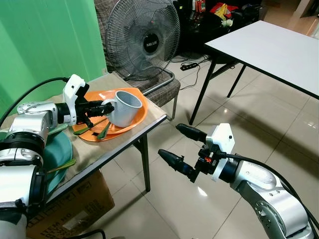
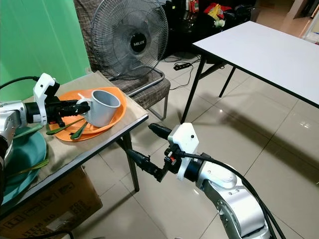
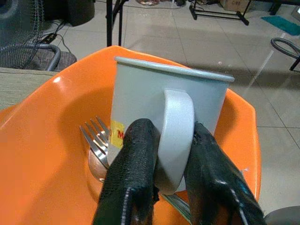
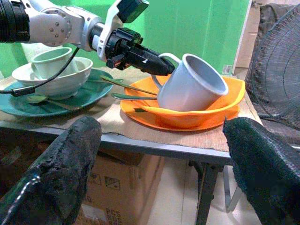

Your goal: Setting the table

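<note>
Left eye view: the left hand [image 1: 102,108] pinches the handle of the tilted mug [image 1: 122,107] on the orange plate [image 1: 134,122], likely lifting it next for placement, while the right hand [image 1: 182,147] hangs open beside the bench [image 1: 149,122].

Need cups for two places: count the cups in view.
2. A grey cup tilts in the orange plate, its handle pinched by the left hand. A green cup sits in the bowl. Others may be hidden.

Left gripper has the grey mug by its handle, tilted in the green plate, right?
Not quite. The left gripper does hold the grey mug by its handle, tilted, but the mug sits in the orange plate, not the green plate beside it. The left eye view shows this.
</note>
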Tool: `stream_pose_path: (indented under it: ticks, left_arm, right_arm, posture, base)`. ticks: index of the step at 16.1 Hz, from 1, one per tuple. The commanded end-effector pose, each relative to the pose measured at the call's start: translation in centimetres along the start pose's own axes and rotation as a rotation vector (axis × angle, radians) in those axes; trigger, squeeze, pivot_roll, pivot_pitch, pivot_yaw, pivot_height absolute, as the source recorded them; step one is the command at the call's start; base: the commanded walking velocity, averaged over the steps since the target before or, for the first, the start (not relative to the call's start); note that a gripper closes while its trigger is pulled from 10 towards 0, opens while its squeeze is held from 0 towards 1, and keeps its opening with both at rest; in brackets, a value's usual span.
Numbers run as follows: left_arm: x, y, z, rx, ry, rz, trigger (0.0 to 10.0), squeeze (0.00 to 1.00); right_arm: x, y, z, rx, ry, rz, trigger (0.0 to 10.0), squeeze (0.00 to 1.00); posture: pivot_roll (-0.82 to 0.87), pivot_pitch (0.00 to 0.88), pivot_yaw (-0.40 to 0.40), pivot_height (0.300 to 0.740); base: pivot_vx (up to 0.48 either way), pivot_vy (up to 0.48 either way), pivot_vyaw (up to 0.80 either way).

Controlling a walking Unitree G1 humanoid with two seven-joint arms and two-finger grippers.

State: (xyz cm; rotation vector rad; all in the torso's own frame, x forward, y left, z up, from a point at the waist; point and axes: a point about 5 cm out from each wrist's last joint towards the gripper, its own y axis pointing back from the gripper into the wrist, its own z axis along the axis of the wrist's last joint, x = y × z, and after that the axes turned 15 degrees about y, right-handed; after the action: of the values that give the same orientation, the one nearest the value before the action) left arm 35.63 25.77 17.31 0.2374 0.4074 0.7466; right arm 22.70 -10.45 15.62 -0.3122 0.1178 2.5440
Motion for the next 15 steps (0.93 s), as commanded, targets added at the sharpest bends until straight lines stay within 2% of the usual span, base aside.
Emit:
stream_pose_path:
  ticks: [1,6,8,9,10,12,14,15]
  left_arm:
    - [-0.1,0.2,0.9,-0.008,-0.028,0.003,0.0,0.00]
    - [0.1,0.5,1.6,-0.041,-0.040,0.030,0.0,0.00]
    - [-0.1,1.1,3.6,-0.123,-0.080,0.039,0.0,0.00]
    - [-0.5,1.6,5.6,-0.209,-0.124,0.036,0.0,0.00]
    - [-0.7,1.7,6.2,-0.234,-0.146,0.031,0.0,0.00]
    - [-2.7,1.2,8.5,-0.341,-0.252,0.010,0.0,0.00]
    - [-4.4,0.5,9.0,-0.426,-0.268,0.018,0.0,0.00]
    - [-6.0,-0.3,8.8,-0.496,-0.276,0.036,0.0,0.00]
  right_arm:
    - [-0.1,-0.2,0.2,-0.012,0.005,0.011,10.0,0.00]
    - [-0.2,-0.4,0.2,-0.021,0.007,0.007,10.0,0.00]
    - [-0.5,-0.4,0.8,-0.049,0.012,-0.031,10.0,0.00]
    - [-1.1,-0.2,1.3,-0.067,0.021,-0.090,10.0,0.00]
    - [-1.3,-0.2,1.4,-0.066,0.027,-0.112,10.0,0.00]
    - [-2.3,0.1,2.0,-0.084,0.042,-0.200,10.0,0.00]
    - [-3.0,0.3,2.6,-0.106,0.057,-0.286,10.0,0.00]
    - [-3.8,0.7,3.2,-0.155,0.050,-0.405,10.0,0.00]
  posture:
    - [-0.02,0.000,0.000,0.740]
    - [-0.01,0.000,0.006,0.740]
    - [-0.01,0.000,0.012,0.740]
    - [-0.01,0.000,0.014,0.740]
    - [-0.01,0.000,0.013,0.740]
    - [0.00,0.000,0.005,0.740]
    - [0.00,0.000,-0.003,0.740]
    - [0.00,0.000,-0.006,0.740]
  base:
    - [0.000,0.000,0.00]
    - [0.000,0.000,0.00]
    - [0.000,0.000,0.00]
    - [0.000,0.000,0.00]
    - [0.000,0.000,0.00]
    - [0.000,0.000,0.00]
    - [0.000,0.000,0.00]
    - [0.000,0.000,0.00]
